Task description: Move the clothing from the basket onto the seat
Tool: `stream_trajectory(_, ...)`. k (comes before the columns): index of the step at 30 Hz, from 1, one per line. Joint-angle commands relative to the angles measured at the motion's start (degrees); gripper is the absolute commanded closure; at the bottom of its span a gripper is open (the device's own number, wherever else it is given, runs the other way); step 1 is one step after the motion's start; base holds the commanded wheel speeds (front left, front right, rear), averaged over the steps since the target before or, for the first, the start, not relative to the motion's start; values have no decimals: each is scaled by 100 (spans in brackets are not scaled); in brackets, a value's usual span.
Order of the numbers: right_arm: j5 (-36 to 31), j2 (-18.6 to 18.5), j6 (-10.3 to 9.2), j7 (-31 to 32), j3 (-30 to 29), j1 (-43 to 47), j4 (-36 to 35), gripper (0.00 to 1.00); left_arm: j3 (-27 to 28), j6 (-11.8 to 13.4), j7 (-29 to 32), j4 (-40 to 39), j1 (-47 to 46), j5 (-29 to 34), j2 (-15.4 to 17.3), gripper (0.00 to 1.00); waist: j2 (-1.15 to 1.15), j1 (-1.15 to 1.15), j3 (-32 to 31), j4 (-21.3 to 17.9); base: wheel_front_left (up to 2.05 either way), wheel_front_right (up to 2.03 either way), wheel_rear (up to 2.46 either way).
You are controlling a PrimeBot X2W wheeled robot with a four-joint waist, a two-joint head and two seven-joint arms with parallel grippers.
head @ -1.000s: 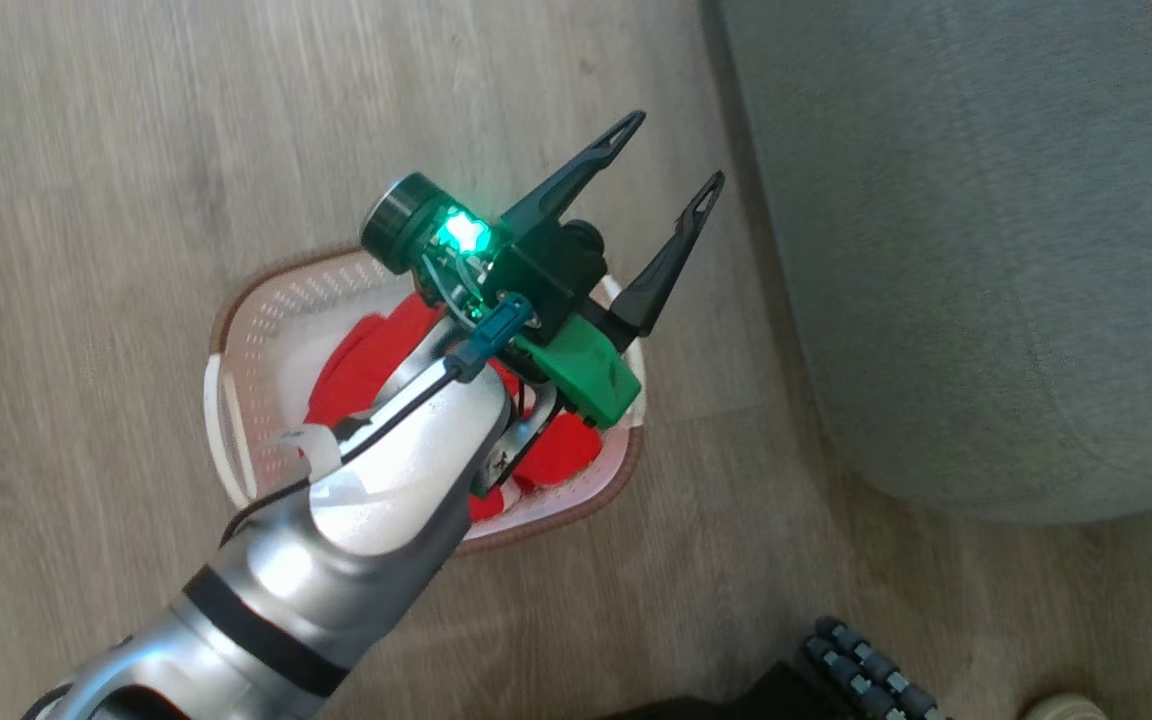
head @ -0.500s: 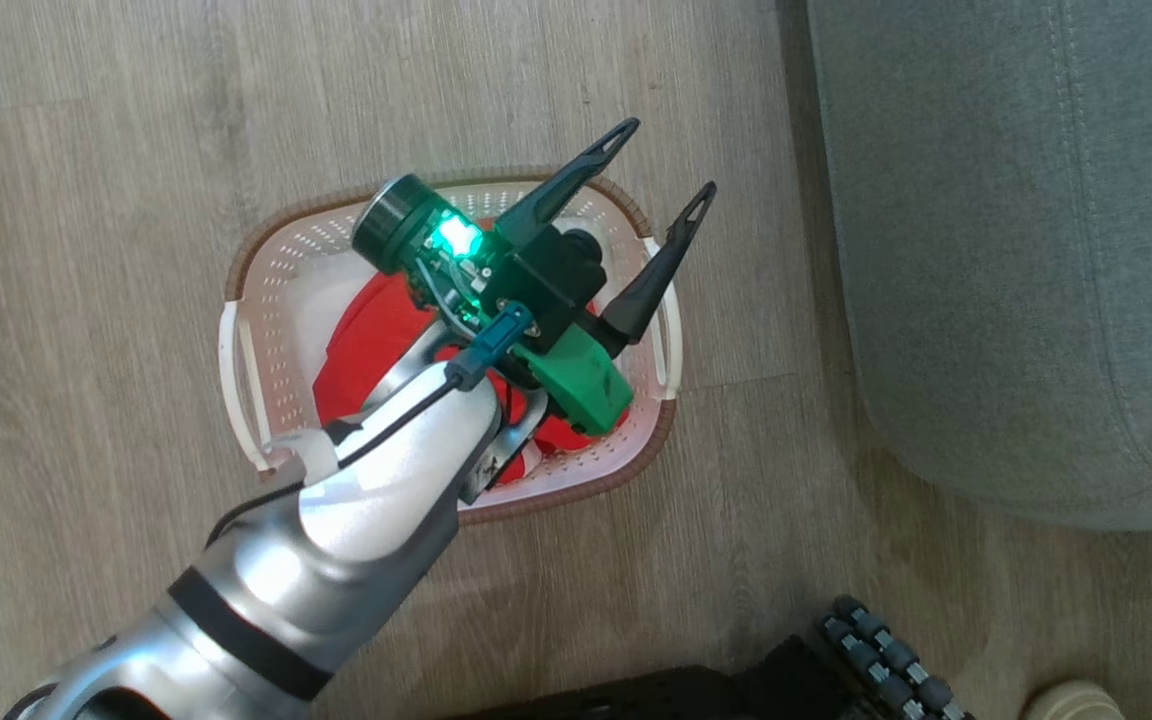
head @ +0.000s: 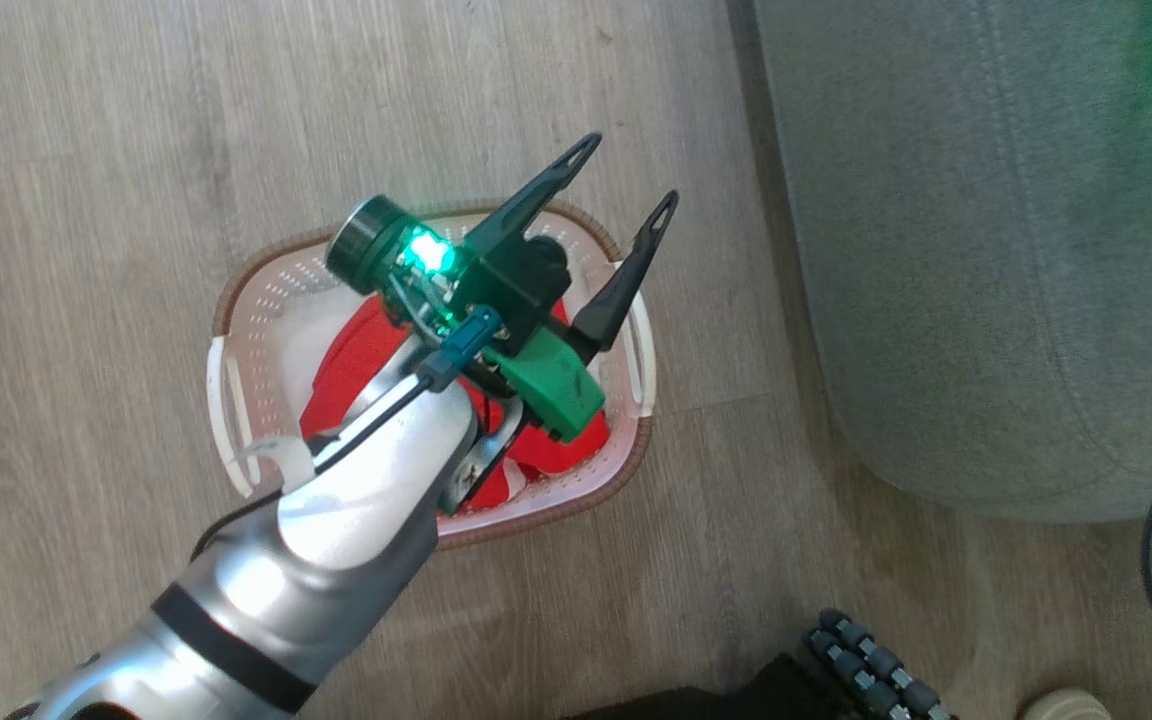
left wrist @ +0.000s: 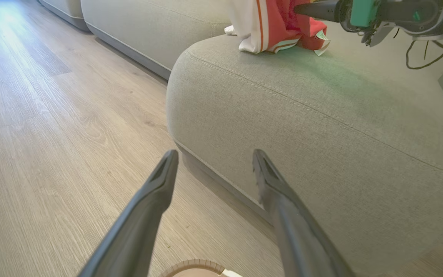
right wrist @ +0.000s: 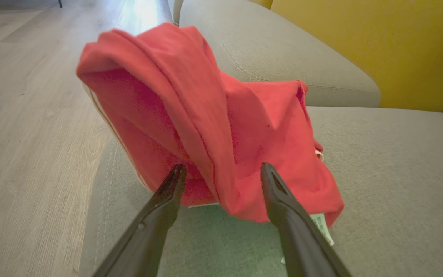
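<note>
- Head view: the basket (head: pixel 236 420) stood on the floor (head: pixel 86 250) just beside the seat (head: pixel 986 250), with red clothing (head: pixel 356 345) heaped inside. The left gripper (head: pixel 628 170) hung over the basket, jaws spread wide and empty, probably poised for the next pick.
- Left wrist view: this added what the head view lacked, one red garment (left wrist: pixel 279 27) lying on top of the seat near its rounded edge.
- Right wrist view: the right gripper (right wrist: pixel 223 166) sat low over the seat, fingers wide apart on either side of that garment's folds and clamping nothing, apparently a release.
</note>
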Motion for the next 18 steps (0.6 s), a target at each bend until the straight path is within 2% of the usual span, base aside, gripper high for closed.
stream_trajectory(1,74,-7,-2,-52,103,115,-227,0,169,41,-35,-167,50,-16,71,0,0,0,-66,-50,0,0,0)
stream_trajectory(10,934,-37,-2,-52,1142,1140,-1249,0,337,133,-123,-170,251,-197,133,0,0,0,-479,-155,0,0,0)
stream_trajectory(18,1239,-132,-2,-52,1602,1539,-1960,0,648,251,-187,-174,614,-408,113,0,0,0,-1141,0,0,0,0)
